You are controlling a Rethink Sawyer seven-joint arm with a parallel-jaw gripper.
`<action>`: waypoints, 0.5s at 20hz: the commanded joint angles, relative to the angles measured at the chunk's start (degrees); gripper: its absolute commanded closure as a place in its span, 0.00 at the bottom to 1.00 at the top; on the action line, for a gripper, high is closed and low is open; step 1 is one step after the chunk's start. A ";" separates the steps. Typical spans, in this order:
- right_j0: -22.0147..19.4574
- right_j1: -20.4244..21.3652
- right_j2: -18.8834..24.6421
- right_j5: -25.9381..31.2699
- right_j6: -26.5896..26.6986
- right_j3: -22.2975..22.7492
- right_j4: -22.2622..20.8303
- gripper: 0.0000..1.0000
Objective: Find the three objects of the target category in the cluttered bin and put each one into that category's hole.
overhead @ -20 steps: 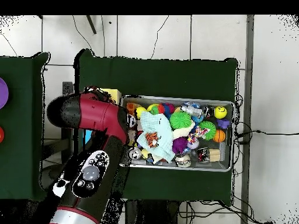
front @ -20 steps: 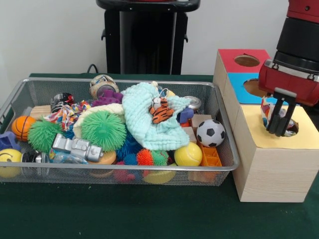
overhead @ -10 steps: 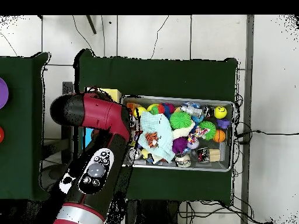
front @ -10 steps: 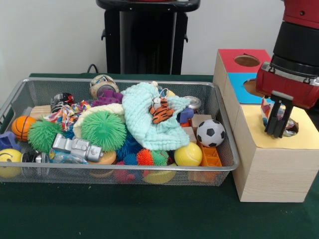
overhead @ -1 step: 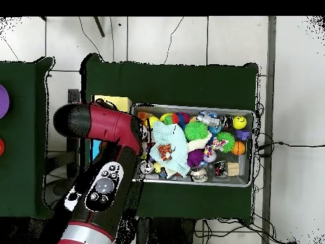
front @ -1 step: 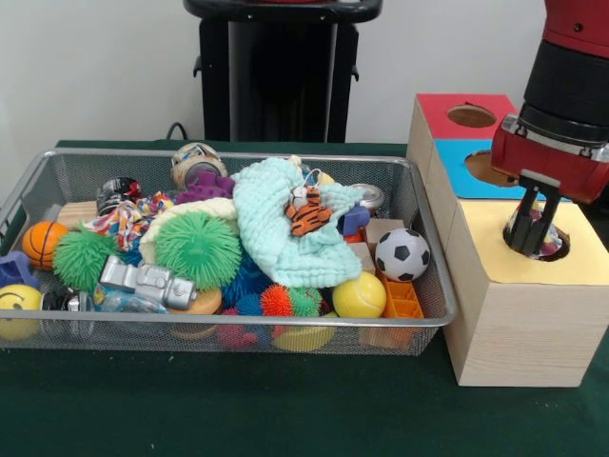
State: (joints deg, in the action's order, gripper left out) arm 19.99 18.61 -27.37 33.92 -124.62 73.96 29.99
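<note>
Sitting in the mouth of the yellow hole [front @ -1 step: 544, 244], a multicoloured cloth toy [front @ -1 step: 549, 231] shows between and beside the gripper [front @ -1 step: 529, 238], whose tips reach down into the opening. The fingers [front @ -1 step: 520, 224] stand close together; whether they pinch the toy or have let go, cannot tell. The hole lies in the near, yellow section of the wooden sorting box [front @ -1 step: 514, 324], right of the bin; blue hole [front @ -1 step: 490, 168] and red hole [front @ -1 step: 471, 116] lie farther back, both apparently empty.

Judgement: one delivery is at its very end, the toy at or partly inside the hole. How many went in already cannot be read here.

Left in the wire bin [front @ -1 step: 190, 328]: a similar patterned cloth piece [front @ -1 step: 126, 220] at far left, possibly the same category. Also a mint cloth [front @ -1 step: 285, 233] with a small tiger toy [front @ -1 step: 307, 211] on it, green spiky ball [front @ -1 step: 197, 248], soccer ball [front @ -1 step: 402, 254], yellow ball [front @ -1 step: 359, 296], basketball [front @ -1 step: 43, 243]. Overhead, the arm [overhead @ -1 step: 101, 127] covers the box partly. Green table [front @ -1 step: 238, 400] below all.
</note>
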 commanded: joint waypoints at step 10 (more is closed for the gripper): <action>-1.50 2.10 10.28 4.27 -9.69 9.61 1.87 1.00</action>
State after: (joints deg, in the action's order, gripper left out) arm 19.97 20.28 -26.35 34.76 -124.62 76.91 30.04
